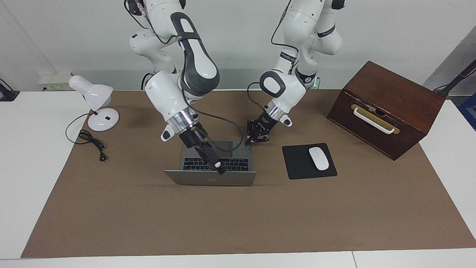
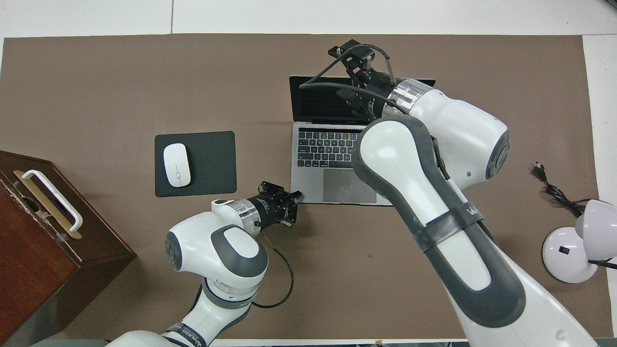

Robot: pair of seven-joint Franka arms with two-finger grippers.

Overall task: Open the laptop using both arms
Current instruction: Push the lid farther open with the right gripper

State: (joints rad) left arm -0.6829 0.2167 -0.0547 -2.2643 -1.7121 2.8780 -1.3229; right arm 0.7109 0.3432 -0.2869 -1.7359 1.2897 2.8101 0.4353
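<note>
At laptop [image 1: 214, 169] lid edge: R gripper [image 1: 220, 170], jaws unclear | L gripper [image 1: 256, 139] pinched together at base corner

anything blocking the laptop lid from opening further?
Nothing visible. The thin silver-grey laptop is part open, and the brown mat past its lid is bare. The right hand is at the lid's top edge; the left hand, shut, presses the base's near corner.

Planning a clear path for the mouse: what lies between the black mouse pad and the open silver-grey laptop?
Only a bare strip of brown table cover lies between the black mouse pad and the open silver-grey laptop, best seen in the overhead view.
</note>
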